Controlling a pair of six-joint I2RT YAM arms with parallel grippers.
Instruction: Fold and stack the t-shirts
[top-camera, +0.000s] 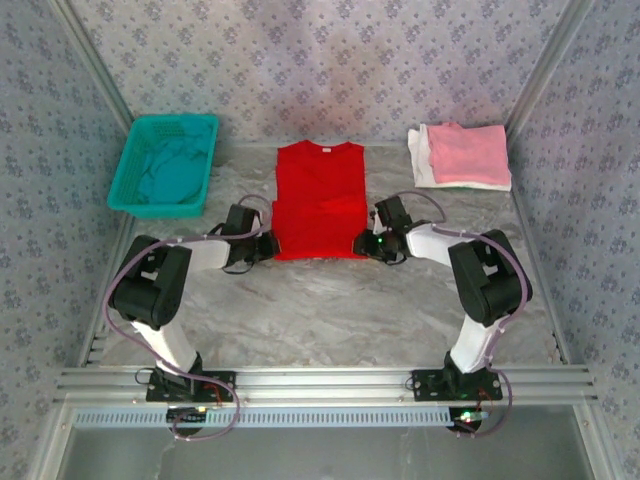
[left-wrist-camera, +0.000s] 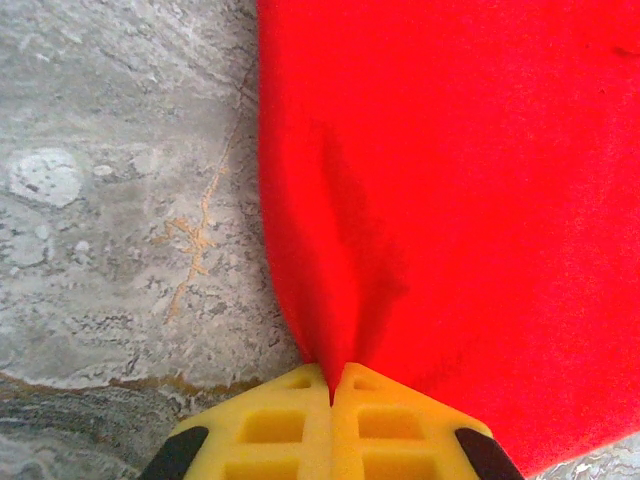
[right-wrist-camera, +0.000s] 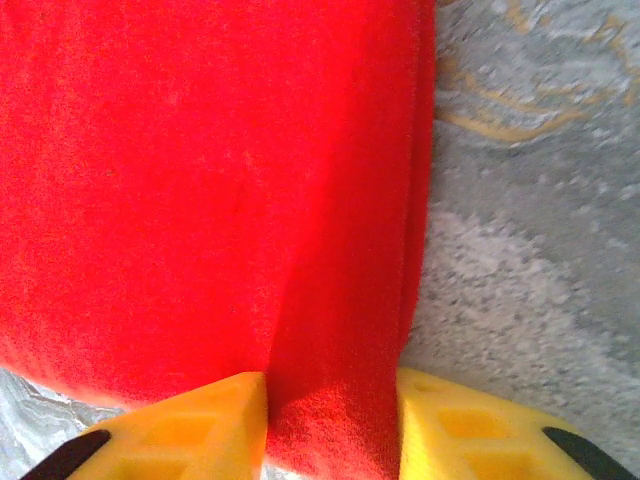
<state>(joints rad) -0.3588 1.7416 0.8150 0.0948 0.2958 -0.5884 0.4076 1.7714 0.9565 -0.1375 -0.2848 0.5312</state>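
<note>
The red t-shirt (top-camera: 320, 200) lies flat in the middle of the marbled grey tabletop (top-camera: 330, 310), its collar toward the far wall and its sleeves folded in, so that it makes a long rectangle. The left end effector (top-camera: 268, 246) sits at the near left corner of this shirt. In the left wrist view its yellow fingers (left-wrist-camera: 280, 425) are pressed together, and a pinch of red cloth is gripped between them, with the cloth rising in a soft ridge from the tips. The right end effector (top-camera: 364, 243) sits at the near right corner. In the right wrist view its yellow fingers (right-wrist-camera: 210, 425) stand apart, and the folded edge of the red cloth lies in the gap between them. At the far right of the tabletop the pink t-shirt (top-camera: 468, 152) lies folded on top of the folded white t-shirt (top-camera: 422, 160). At the far left stands a teal mesh basket (top-camera: 158, 209), and the teal t-shirt (top-camera: 170, 170) lies crumpled inside it.
</note>
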